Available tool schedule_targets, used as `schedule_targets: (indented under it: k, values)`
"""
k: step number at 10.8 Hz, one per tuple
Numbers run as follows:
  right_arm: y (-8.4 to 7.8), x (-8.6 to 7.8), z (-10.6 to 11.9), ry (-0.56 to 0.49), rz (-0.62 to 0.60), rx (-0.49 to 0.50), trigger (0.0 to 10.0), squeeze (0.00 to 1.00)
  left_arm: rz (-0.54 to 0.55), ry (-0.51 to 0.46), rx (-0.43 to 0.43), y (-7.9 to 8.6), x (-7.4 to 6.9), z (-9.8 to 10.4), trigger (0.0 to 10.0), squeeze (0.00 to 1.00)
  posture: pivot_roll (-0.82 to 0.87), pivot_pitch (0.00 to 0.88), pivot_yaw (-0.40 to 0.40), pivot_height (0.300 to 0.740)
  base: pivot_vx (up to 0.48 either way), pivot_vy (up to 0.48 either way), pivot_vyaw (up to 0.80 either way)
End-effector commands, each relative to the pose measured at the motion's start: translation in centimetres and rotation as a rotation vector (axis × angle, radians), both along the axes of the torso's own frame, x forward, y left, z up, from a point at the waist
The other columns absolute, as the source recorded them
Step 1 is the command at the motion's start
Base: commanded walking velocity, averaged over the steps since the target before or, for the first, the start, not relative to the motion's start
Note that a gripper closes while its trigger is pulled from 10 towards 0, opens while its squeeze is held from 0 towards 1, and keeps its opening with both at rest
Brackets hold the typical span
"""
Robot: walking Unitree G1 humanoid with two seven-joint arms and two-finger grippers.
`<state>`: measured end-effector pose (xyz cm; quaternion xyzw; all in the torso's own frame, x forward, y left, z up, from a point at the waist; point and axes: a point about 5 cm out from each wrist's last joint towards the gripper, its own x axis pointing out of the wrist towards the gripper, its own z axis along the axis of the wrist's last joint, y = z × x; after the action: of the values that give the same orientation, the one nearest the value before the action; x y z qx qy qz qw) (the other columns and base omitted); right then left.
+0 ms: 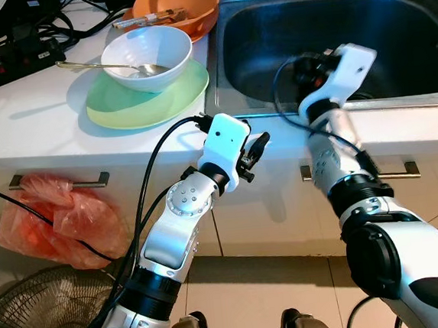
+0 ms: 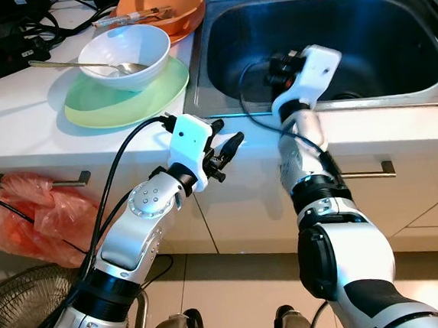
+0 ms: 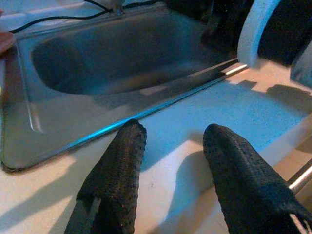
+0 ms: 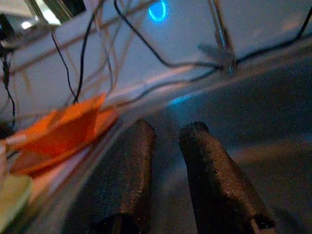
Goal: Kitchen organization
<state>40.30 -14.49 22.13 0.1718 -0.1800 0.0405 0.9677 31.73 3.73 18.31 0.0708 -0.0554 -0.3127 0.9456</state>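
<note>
Left gripper (image 1: 258,151) raised before counter; right gripper (image 4: 165,141) seemingly over sink (image 1: 420,8).

worktop (image 1: 24,123) – white | plate (image 1: 148,101) – pale green | bowl (image 1: 147,57) – white | second bowl (image 1: 177,6) – orange | sink (image 1: 331,39) – steel grey | bag (image 1: 59,224) – translucent red-orange | end effector fingers (image 3: 114,185) – black, knurled texture
</note>
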Motion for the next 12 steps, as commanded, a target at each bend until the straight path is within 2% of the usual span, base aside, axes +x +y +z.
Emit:
schedule_targets:
  k: [1,2,4,6,7,8,11,12]
  values:
    - [-0.8,-0.2,2.3,-0.1,-0.034,0.019,10.0,0.0,0.034,0.024,0.008,0.6,0.2,-0.8,10.0,0.0,0.15,0.183,0.049,0.74,0.0,0.0,0.0]
    - [-1.6,-0.8,3.6,-0.172,-0.06,0.02,10.0,0.0,0.044,0.017,0.002,0.6,0.3,-0.7,10.0,0.0,0.14,0.184,0.048,0.74,0.0,0.0,0.0]
    - [-2.9,-2.6,4.3,-0.239,-0.102,0.045,10.0,0.0,0.071,0.002,-0.025,1.0,0.5,-0.5,10.0,0.0,0.13,0.185,0.046,0.74,0.0,0.0,0.0]
    - [-4.1,-4.1,3.6,-0.225,-0.151,0.13,10.0,0.0,0.113,-0.018,-0.061,1.6,0.8,-0.3,10.0,0.0,0.11,0.186,0.049,0.74,0.0,0.0,0.0]
    - [-4.2,-5.9,2.4,-0.211,-0.169,0.047,10.0,0.0,0.173,-0.044,-0.088,2.6,1.3,0.2,10.0,0.0,0.11,0.186,0.051,0.74,0.0,0.0,0.0]
    - [-4.1,-6.5,1.9,-0.205,-0.173,-0.004,10.0,0.0,0.195,-0.052,-0.095,3.1,1.5,0.3,10.0,0.0,0.11,0.187,0.051,0.74,0.0,0.0,0.0]
    - [-3.5,-9.2,0.8,-0.159,-0.139,-0.088,10.0,0.0,0.252,-0.07,-0.119,4.3,1.8,0.5,10.0,0.0,0.09,0.194,0.053,0.74,0.0,0.0,0.0]
    - [-3.3,-9.6,0.6,-0.155,-0.134,-0.105,10.0,0.0,0.253,-0.07,-0.123,4.3,1.8,0.4,10.0,0.0,0.09,0.194,0.054,0.74,0.0,0.0,0.0]
